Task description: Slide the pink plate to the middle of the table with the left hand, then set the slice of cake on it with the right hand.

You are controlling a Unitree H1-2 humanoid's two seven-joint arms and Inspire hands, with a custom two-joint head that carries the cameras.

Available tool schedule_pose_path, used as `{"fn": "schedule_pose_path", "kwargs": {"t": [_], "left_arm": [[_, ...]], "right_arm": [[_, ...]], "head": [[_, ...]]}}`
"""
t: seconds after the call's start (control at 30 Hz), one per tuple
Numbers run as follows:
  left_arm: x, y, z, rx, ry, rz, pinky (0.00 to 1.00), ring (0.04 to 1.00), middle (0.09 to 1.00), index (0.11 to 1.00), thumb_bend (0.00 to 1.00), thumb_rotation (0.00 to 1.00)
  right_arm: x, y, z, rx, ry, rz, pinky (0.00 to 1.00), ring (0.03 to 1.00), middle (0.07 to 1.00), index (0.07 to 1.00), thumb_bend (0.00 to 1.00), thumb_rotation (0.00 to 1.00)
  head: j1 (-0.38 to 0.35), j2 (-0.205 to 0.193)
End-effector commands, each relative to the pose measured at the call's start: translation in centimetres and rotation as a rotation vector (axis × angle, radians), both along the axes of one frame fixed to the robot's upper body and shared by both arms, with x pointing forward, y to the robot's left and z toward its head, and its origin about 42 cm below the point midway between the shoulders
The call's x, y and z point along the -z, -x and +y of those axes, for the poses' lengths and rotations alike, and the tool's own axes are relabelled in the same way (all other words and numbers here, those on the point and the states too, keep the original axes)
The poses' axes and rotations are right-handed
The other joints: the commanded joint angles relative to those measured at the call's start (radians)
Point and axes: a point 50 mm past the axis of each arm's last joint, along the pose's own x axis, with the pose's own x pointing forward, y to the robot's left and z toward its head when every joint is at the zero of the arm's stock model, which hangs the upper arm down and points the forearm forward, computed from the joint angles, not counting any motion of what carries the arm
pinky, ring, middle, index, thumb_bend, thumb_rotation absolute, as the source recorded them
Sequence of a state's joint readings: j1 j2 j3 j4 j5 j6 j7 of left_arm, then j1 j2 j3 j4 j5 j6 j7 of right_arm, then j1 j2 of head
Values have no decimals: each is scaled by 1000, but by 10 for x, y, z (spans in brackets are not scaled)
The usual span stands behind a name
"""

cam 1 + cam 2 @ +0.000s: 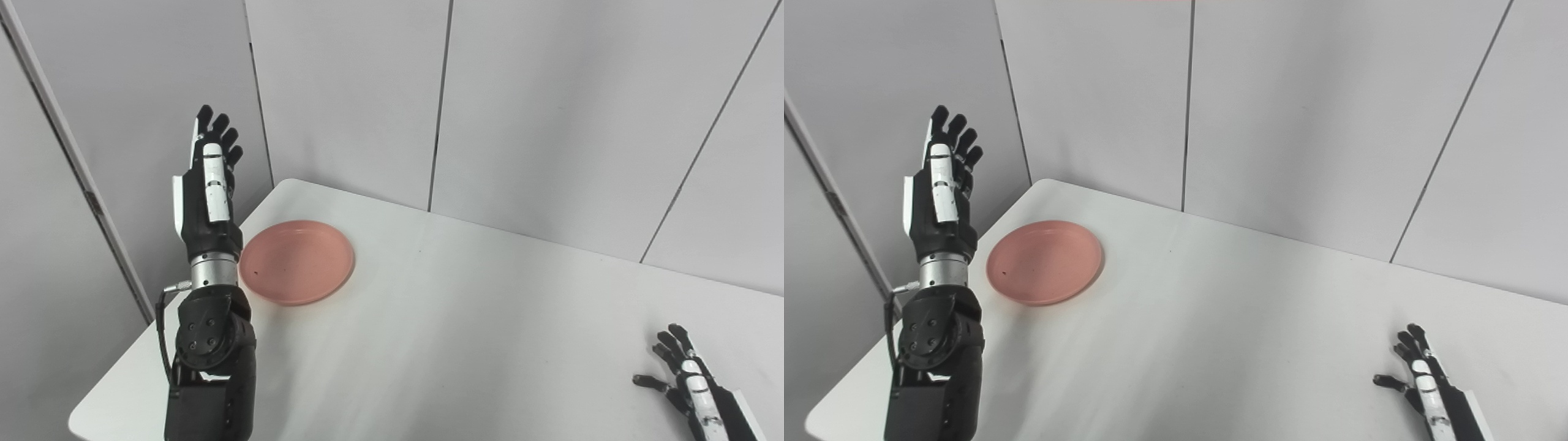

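- Plate: the pink plate (297, 262) is lying flat on the white counter (465, 343) near its far left corner, with nothing on it apart from a tiny dark speck.
- The left robot hand (207, 184) is standing upright in the air just left of the plate, raised above the counter edge, fingers stretched out and holding nothing; it is not touching the plate.
- The right robot hand (1421, 375) is resting low at the near right of the counter, fingers spread apart and empty, well apart from the plate.
- Grey wall panels (520, 104) are standing behind the counter.
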State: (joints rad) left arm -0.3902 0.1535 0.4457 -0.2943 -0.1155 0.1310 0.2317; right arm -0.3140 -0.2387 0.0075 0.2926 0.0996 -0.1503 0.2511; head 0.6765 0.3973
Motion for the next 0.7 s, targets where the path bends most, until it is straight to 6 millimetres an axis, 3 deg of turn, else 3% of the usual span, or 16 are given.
{"fn": "schedule_pose_path", "kwargs": {"t": [0.0,0.3,0.67], "left_arm": [[-16,0,5,-18,-15,-72,939,940,953,953,398,1000],[-9,-1,27,-71,25,-63,996,968,983,997,396,1000],[-1,-5,40,-108,96,-62,1000,989,1000,1000,384,1000]], "right_arm": [[16,11,-14,31,39,57,968,945,956,975,201,1000],[17,12,-16,37,38,49,969,941,952,971,212,1000],[15,12,-17,35,37,53,967,943,953,974,231,1000]], "head": [[5,3],[13,8],[25,22]]}}
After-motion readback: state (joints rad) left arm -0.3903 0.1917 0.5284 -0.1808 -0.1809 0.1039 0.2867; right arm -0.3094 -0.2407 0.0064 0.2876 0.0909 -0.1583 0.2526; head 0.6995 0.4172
